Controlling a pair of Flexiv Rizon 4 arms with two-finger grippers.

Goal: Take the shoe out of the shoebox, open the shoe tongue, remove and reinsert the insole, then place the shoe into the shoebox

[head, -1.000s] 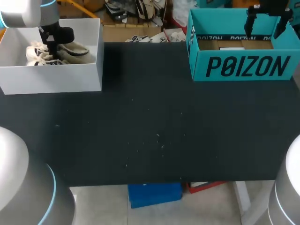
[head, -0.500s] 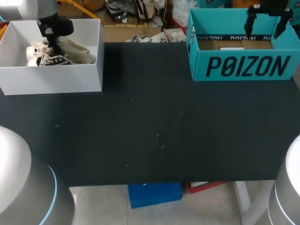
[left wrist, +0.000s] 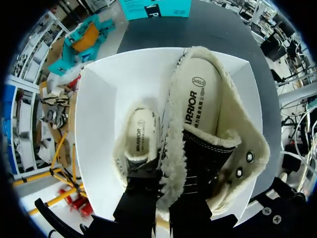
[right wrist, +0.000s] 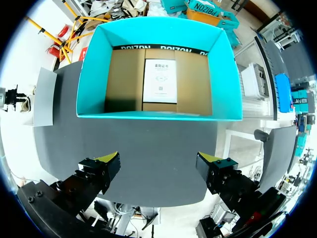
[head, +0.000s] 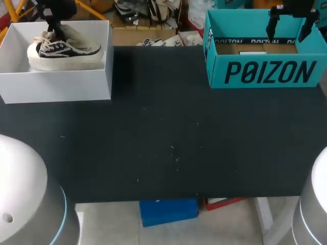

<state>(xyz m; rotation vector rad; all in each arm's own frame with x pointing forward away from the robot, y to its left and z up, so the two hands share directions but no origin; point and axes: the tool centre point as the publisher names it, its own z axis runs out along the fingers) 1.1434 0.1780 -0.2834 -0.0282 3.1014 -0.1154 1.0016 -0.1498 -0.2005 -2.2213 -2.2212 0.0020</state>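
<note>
A fleece-lined black shoe hangs over the white shoebox at the desk's far left corner, with the left fingers clamped on its collar. A second shoe lies inside the box. The right fingers are spread wide, holding nothing, above the teal box.
</note>
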